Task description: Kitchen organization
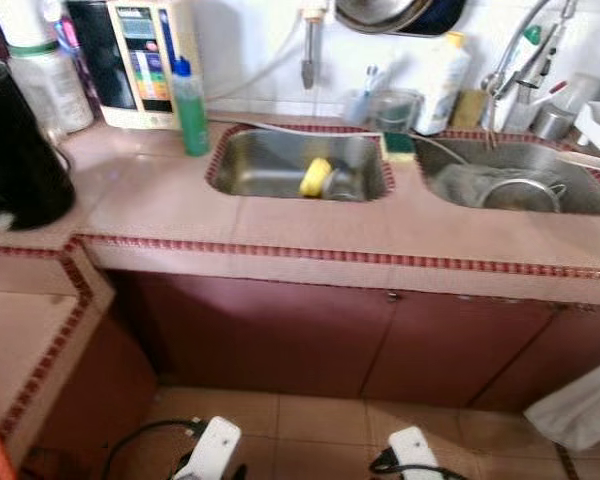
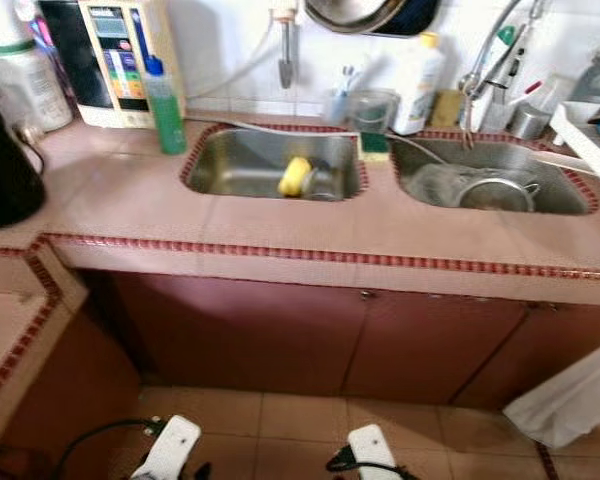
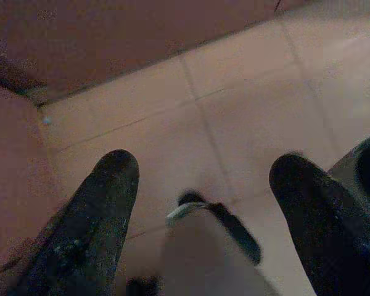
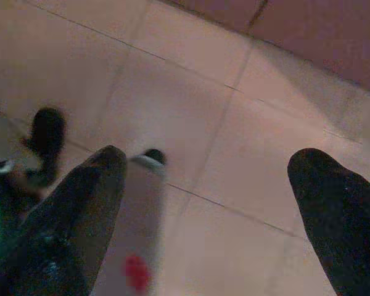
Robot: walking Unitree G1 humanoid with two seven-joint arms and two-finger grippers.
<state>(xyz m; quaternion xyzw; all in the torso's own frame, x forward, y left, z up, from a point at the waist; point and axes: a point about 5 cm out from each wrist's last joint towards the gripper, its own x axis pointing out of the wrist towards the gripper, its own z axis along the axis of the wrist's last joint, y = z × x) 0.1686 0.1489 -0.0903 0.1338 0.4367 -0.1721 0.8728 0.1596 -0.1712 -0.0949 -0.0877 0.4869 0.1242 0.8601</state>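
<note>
Sink (image 1: 270, 150), steel and red-rimmed, holds yellow sponge (image 1: 315, 177).

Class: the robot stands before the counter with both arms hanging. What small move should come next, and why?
Probably raise the right gripper toward the yellow sponge in the left sink. Both grippers, left gripper too, hang open over the floor tiles, holding nothing.

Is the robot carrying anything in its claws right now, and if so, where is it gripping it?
Nothing is held. The left gripper and the right gripper both hang open over the tiled floor, with nothing gripped between their fingers.
</note>
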